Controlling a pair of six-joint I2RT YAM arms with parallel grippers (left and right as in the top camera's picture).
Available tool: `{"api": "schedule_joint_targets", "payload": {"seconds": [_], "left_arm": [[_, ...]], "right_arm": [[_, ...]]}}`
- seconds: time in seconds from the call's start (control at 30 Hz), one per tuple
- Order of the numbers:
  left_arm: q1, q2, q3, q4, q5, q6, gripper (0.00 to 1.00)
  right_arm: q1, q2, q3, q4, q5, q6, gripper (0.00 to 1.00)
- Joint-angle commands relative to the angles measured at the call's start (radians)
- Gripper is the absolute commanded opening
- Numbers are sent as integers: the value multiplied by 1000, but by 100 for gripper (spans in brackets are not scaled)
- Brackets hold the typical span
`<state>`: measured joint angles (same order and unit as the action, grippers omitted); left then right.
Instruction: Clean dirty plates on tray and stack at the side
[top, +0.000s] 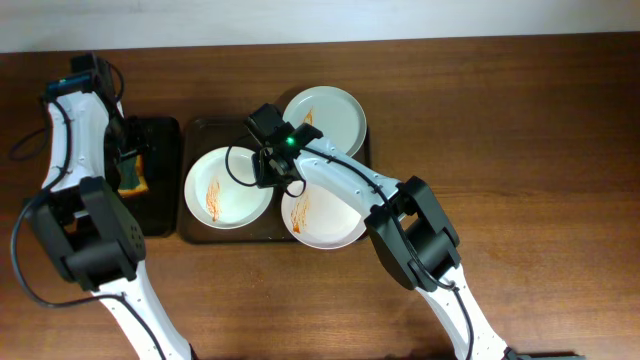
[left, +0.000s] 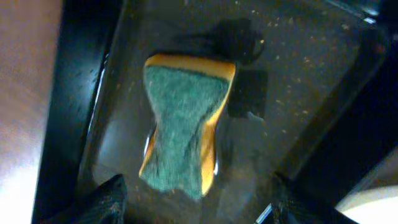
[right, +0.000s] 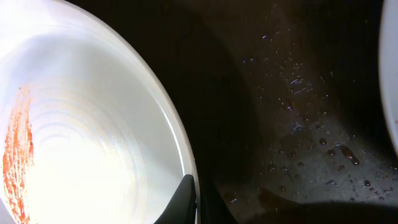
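Observation:
Three white plates smeared with red sauce lie on the dark tray (top: 195, 232): a left plate (top: 222, 190), a far plate (top: 328, 115) and a near plate (top: 325, 218). My right gripper (top: 270, 168) is shut on the right rim of the left plate; in the right wrist view the fingers (right: 198, 194) pinch that rim (right: 93, 143). My left gripper (top: 128, 160) hangs open over a green and yellow sponge (top: 134, 181) in a small black tray (top: 160, 205). In the left wrist view the sponge (left: 183, 118) lies flat between and beyond the spread fingers (left: 199, 208).
The dark tray's floor is wet with droplets (right: 311, 124). The far plate's edge (right: 390, 93) shows at the right of the right wrist view. Brown table (top: 520, 150) extends to the right of the tray.

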<state>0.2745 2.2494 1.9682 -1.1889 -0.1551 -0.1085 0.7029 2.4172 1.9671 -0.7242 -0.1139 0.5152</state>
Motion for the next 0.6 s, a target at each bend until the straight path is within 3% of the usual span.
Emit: {"api": "schedule_joint_targets", "payload": {"seconds": [0.0,0.23,0.33,0.4,0.57], "left_arm": [[10,68,-5,31,-25,133,70],[43,122,-5,67,-24,131,64],[50,124,-5,80,8,124,37],[49,124,-5,85,58,124,28],[48,132,-8,79,122,124,27]], "right_arm": [[-4,30,-1,-9,18,-7,4],[-4,30,-1,-9,18,-10,4],[-4,30,-1,-8,21,-13,4],[-4,30,-1,-8,21,-13,4],[-4,30,-1,-8,21,-13,4]]}}
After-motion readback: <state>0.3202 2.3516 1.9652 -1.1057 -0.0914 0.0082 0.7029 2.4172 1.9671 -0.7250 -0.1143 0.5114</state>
